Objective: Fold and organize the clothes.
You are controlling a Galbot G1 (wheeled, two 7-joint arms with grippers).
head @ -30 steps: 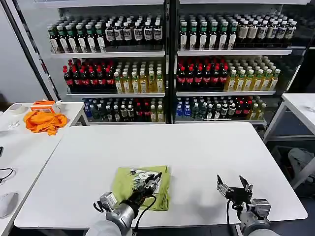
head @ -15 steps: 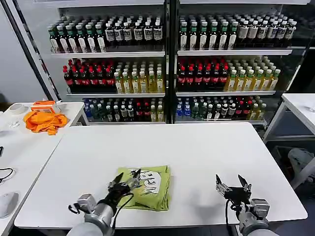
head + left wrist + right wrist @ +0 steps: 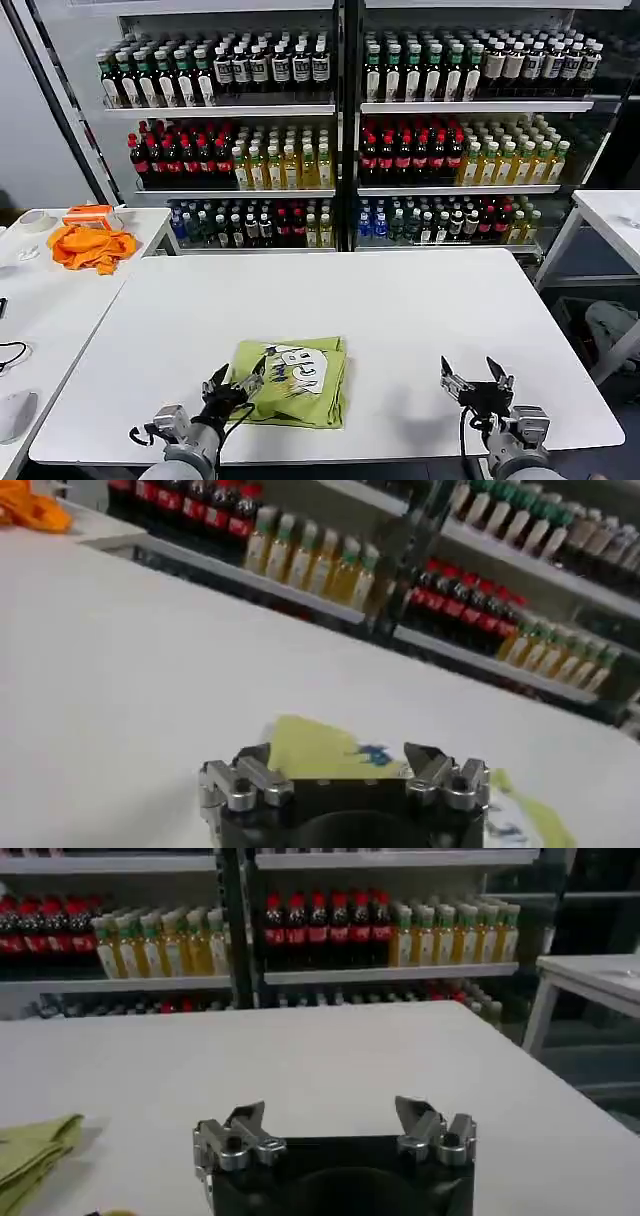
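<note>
The left gripper (image 3: 236, 379) hung wide open, empty, at the left edge of the folded lime-green shirt (image 3: 296, 381), print up, near the table's (image 3: 400, 300) front. The right gripper (image 3: 477, 378) sat open, well apart; its wrist view caught only the shirt's (image 3: 30, 1148) plain edge.

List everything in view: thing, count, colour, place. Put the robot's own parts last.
T-shirt: one, lime green with a white-and-black print facing up, folded, near the front edge of the main table, left of centre.
Main table: one, white, directly ahead of the robot.
Orange cloth: one, bright orange, crumpled on the side table at far left.
Side table: one, white, to the left.
Second side table: one, white, at far right.
Drink bottles: many, dark, red, yellow and green, in rows on the shelves behind.
Left gripper: one, black and silver, jaws open, at the T-shirt's left edge.
Right gripper: one, black and silver, jaws open, over the table's front right.
</note>
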